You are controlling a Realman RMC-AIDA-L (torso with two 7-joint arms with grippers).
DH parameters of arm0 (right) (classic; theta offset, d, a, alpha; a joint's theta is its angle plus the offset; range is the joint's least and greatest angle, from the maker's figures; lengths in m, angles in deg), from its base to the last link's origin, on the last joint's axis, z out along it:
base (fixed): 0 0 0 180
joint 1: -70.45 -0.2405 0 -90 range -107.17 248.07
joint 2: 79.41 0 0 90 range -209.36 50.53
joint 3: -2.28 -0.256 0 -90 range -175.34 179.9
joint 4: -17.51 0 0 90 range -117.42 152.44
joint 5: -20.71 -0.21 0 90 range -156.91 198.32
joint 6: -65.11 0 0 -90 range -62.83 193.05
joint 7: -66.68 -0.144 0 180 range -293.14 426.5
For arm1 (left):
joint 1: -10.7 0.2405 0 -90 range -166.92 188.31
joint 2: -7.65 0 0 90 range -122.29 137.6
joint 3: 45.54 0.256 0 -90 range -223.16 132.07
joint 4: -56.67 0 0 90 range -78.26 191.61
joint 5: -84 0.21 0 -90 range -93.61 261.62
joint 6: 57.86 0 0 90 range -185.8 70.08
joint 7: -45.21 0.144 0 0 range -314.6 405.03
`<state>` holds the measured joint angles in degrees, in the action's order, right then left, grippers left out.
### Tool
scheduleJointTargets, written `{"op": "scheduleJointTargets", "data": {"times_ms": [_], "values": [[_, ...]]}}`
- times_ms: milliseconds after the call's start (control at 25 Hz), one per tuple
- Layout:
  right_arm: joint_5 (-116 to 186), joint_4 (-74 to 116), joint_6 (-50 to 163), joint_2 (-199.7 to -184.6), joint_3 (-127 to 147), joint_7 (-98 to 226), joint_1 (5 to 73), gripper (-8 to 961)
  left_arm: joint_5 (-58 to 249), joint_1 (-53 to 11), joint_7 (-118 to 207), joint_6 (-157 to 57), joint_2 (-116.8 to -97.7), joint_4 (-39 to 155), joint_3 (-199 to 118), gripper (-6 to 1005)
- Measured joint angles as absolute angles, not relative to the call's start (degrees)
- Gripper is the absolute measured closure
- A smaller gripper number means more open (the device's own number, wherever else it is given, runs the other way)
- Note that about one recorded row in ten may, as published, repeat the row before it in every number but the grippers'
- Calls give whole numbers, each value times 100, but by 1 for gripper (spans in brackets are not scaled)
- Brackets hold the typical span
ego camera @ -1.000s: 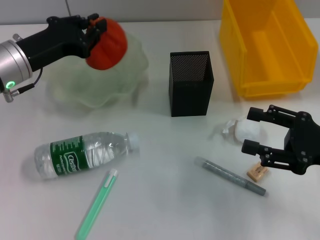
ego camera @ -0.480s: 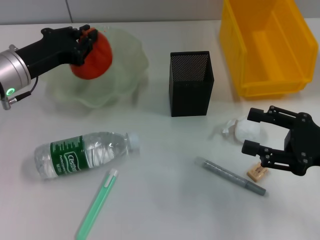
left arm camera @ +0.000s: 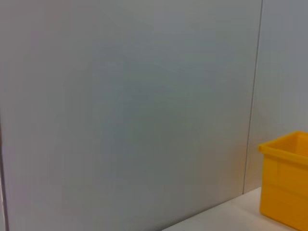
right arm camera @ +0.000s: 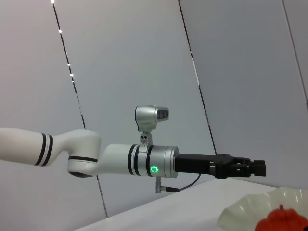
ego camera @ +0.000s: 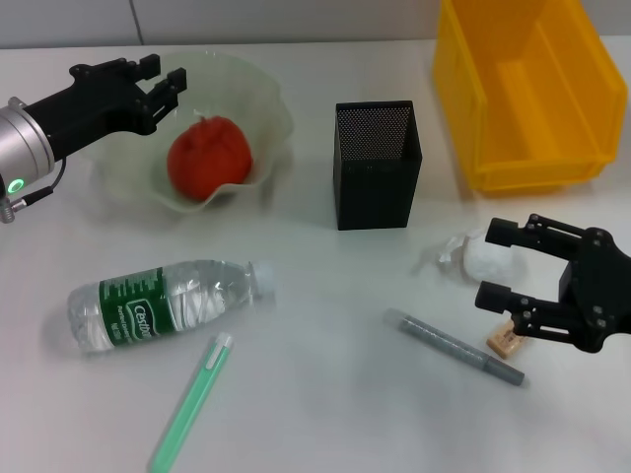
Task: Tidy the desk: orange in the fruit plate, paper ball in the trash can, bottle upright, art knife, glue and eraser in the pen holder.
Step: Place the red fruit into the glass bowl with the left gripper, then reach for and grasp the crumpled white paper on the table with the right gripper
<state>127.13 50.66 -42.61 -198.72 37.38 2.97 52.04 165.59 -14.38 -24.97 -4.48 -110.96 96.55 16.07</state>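
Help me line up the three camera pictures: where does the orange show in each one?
Head view: the orange lies in the fruit plate, near the open left gripper.
Left wrist view: not in it; only the trash can shows.
Right wrist view: the orange sits at the lower right corner.
Shared landmark: the fruit plate, in the head and right wrist views.

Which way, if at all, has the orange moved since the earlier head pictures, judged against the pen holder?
Yes. The orange has dropped out of the left gripper into the fruit plate, ending nearer the camera, level with the pen holder.
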Motion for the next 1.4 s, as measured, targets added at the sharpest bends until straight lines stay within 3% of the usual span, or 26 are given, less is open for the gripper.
{"op": "scheduleJointTargets", "data": {"times_ms": [160, 320, 800, 1240, 1400], "values": [[12713, 5016, -4264, -19869, 3741, 297, 5222, 187, 16531, -1437, -2508, -385, -11100, 9661, 1604, 659], [12713, 5013, -4265, -19867, 3737, 297, 5234, 187, 16505, -1428, -2672, 75, -11095, 9728, 1566, 569], [12714, 5012, -4229, -19861, 3734, 296, 5319, 187, 16834, -1307, -3035, 3923, -11044, 10212, 1601, 575], [12728, 5262, -4319, -19814, 3534, 55, 5358, 187, 17938, -1315, -2868, 4154, -11084, 9860, 1595, 569], [12761, 6657, -4613, -19802, 3517, -1718, 5354, 192, 17931, -1301, -2820, 4154, -11079, 9829, 1563, 567]]}}
